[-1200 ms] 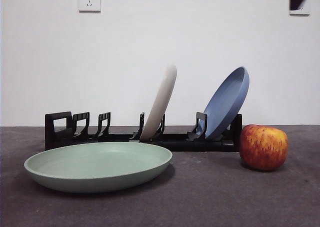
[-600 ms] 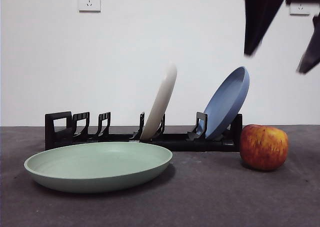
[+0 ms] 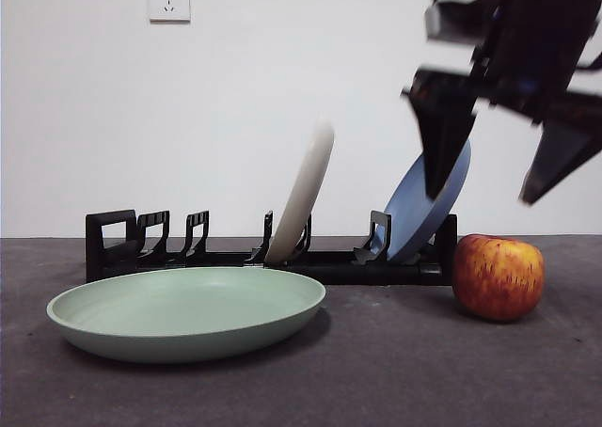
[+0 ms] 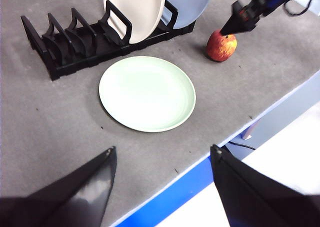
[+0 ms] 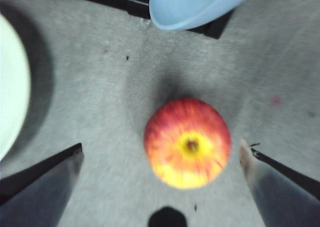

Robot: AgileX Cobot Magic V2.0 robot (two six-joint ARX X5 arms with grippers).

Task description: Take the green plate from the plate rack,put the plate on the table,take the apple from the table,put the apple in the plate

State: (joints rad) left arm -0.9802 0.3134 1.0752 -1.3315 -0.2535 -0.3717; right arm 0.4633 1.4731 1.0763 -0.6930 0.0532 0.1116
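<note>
One apple point(image 5: 187, 142) on table point(image 3: 395, 371), just beside plate rack point(image 3: 122, 244) end; green plate point(image 3: 186, 309) lies flat, apart. Right end effector point(image 5: 160, 172) above apple, wide open, empty. Likely firm, smooth, rounded: grip across widest sides.

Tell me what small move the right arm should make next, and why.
Probably lower straight down. The right gripper hangs open above the apple, which sits between its jaws on the table, untouched. The green plate already lies flat, out of the plate rack; the left gripper waits.
</note>
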